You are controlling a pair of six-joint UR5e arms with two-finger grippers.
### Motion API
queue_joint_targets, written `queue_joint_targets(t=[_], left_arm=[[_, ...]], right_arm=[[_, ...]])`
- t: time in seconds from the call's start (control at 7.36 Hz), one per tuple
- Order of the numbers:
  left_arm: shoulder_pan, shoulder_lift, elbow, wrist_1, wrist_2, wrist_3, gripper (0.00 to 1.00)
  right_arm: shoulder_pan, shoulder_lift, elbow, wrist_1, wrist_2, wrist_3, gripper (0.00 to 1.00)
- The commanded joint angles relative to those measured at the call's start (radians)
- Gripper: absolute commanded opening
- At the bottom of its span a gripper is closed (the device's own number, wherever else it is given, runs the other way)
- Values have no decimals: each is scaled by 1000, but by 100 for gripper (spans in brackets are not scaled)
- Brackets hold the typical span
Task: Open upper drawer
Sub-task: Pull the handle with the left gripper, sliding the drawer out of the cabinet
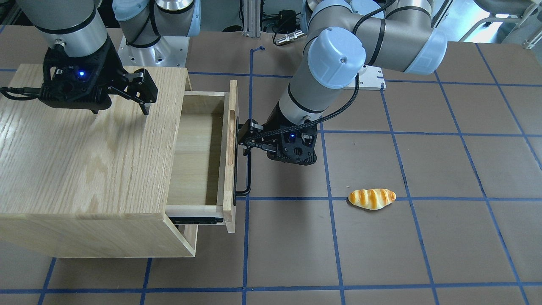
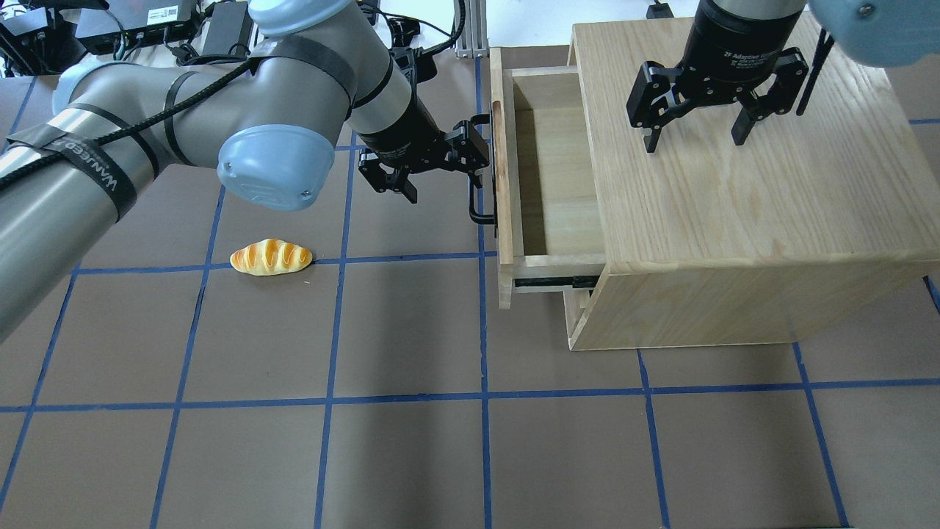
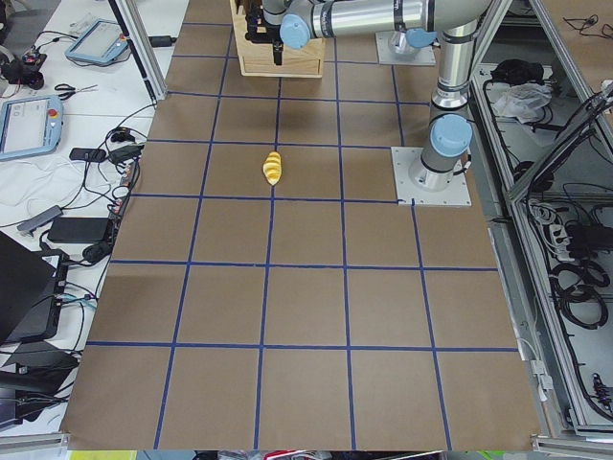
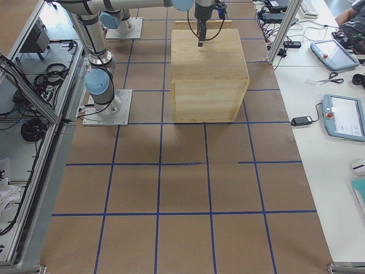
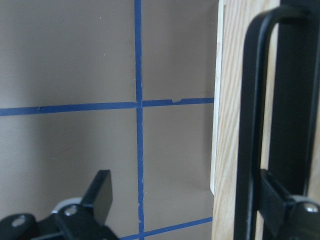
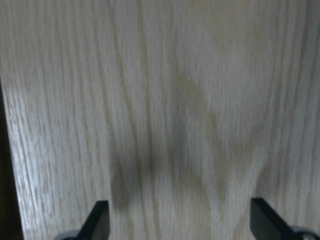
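Observation:
The upper drawer (image 1: 231, 140) (image 2: 504, 184) stands pulled well out of the oak cabinet (image 1: 84, 148) (image 2: 734, 220), and its pale box is bare inside. Its black bar handle (image 1: 248, 178) (image 2: 479, 213) (image 5: 250, 125) runs along the grooved front panel. My left gripper (image 1: 275, 148) (image 2: 440, 173) (image 5: 190, 200) is open. One finger (image 5: 280, 200) sits behind the handle bar against the panel; the other finger (image 5: 102, 192) hangs free over the table. My right gripper (image 1: 120, 108) (image 2: 694, 143) (image 6: 180, 220) is open, with its fingertips pointing down at the cabinet top.
A bread roll (image 1: 371, 198) (image 2: 270, 257) (image 3: 273, 168) lies on the brown table, on the left arm's side of the drawer. The lower panel (image 2: 580, 316) sits closed under the drawer. Blue tape lines grid the table.

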Motion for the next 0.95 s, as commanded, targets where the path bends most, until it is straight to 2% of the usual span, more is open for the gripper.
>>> queue_joint_targets(t=[0.0, 0.81], left_arm=[[24, 16, -14, 1, -3, 14, 100], [75, 40, -19, -40, -1, 60, 100]], right_arm=[[1, 0, 2, 0, 0, 1, 100], [1, 0, 0, 0, 0, 1, 100]])
